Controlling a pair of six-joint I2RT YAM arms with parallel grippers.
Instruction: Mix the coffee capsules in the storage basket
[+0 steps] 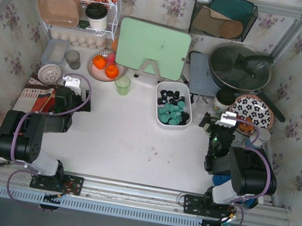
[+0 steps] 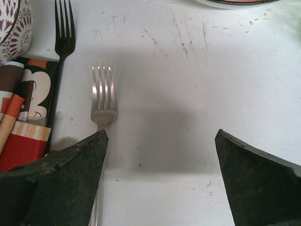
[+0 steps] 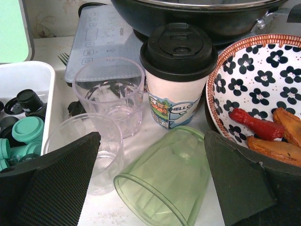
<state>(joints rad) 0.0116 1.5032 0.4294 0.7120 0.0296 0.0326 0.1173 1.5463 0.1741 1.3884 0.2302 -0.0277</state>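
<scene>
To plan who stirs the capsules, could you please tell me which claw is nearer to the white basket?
Right. The right claw sits just right of the basket, beside the cups; the left claw is much farther off on the basket's left, by a fork.

One storage basket (image 1: 157,99), one cutting board (image 1: 153,46), one pan (image 1: 239,69), two green cups (image 3: 162,181).

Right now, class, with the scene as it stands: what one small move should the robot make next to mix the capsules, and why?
Probably swing the right tool left, to hang over the basket. It is open and empty, just beside the basket, while the black capsules and the teal capsules lie in separate groups, unmixed.
</scene>
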